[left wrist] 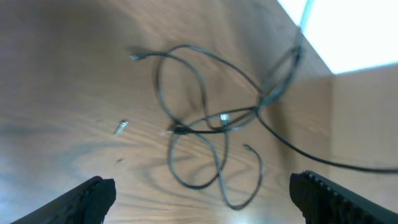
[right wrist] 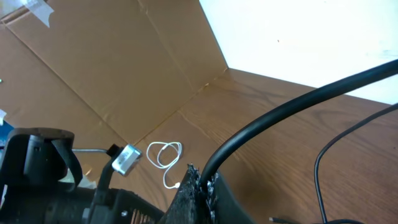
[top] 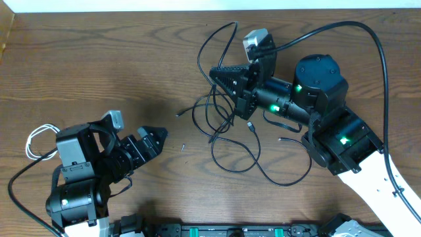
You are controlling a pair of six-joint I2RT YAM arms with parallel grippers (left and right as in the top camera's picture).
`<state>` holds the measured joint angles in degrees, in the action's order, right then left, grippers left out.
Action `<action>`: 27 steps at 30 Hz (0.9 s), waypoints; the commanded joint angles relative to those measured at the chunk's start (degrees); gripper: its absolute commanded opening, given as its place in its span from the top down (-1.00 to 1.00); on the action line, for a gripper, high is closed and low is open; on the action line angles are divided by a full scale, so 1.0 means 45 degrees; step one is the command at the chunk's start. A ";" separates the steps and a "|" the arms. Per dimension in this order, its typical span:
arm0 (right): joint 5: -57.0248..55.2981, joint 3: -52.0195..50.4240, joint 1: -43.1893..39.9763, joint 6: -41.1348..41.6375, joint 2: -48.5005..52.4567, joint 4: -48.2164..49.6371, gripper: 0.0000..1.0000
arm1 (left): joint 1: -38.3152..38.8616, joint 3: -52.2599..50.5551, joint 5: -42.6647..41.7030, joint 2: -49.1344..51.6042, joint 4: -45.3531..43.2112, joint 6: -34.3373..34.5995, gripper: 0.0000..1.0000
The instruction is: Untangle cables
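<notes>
Two black cables [top: 227, 128] lie looped over each other mid-table; the tangle also shows in the left wrist view [left wrist: 205, 124]. My right gripper [top: 220, 74] is shut on a black cable at the tangle's top; the right wrist view shows the jaws [right wrist: 205, 183] pinching it, lifted off the wood. The short white cable [top: 36, 141] lies coiled apart at the far left, beside my left arm, and also shows in the right wrist view [right wrist: 165, 155]. My left gripper [top: 156, 139] is open and empty, left of the tangle; its fingers [left wrist: 199, 199] stand wide apart.
A small loose piece [top: 182, 147] lies on the wood between my left gripper and the tangle. A cardboard wall stands at the table's far left [right wrist: 112, 68] and a white one behind the tangle [left wrist: 367, 112]. The right arm's thick black wire [top: 368, 33] arcs above the table.
</notes>
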<state>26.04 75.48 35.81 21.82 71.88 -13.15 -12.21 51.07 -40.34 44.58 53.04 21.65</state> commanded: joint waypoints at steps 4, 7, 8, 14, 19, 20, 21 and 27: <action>-0.0160 0.0107 0.0039 -0.0296 -0.0087 0.0019 0.98 | 0.0738 -0.0136 -0.2040 -0.0029 -0.0403 -0.3055 -0.91; -0.0185 0.0107 0.0039 -0.0296 -0.0087 0.0015 0.97 | 0.1671 -0.0136 -0.2040 -0.0029 -0.0811 -0.3390 -0.91; -0.0233 0.0107 0.0039 -0.0291 -0.0087 0.0015 0.97 | 0.2030 -0.0136 -0.2035 -0.0029 -0.1020 -0.3390 -0.91; -0.0476 0.0107 -0.0034 -0.0291 -0.0087 -0.0010 0.97 | 0.4459 -0.0136 -0.0831 -0.0024 -0.2482 -0.3089 -0.91; -0.0476 0.0107 -0.0160 -0.0291 -0.0087 -0.0097 0.97 | 0.6824 -0.0136 0.2662 -0.0024 -0.3191 -0.1661 -0.91; -0.0471 0.0107 -0.0209 -0.0287 -0.0087 -0.0131 0.98 | 0.7407 -0.0136 0.3478 -0.0024 -0.3356 -0.1360 -0.91; -0.0476 0.0107 -0.0243 -0.0282 -0.0087 -0.0170 0.97 | 0.7912 -0.0136 0.4182 -0.0024 -0.3517 -0.1098 -0.91; -0.0471 0.0107 -0.0393 -0.0185 -0.0092 -0.0384 0.98 | 1.1021 -0.0141 0.8519 0.0185 -0.4493 0.0549 -0.89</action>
<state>24.36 75.48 34.57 21.65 71.88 -14.81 32.49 51.03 -17.04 44.71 33.89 18.37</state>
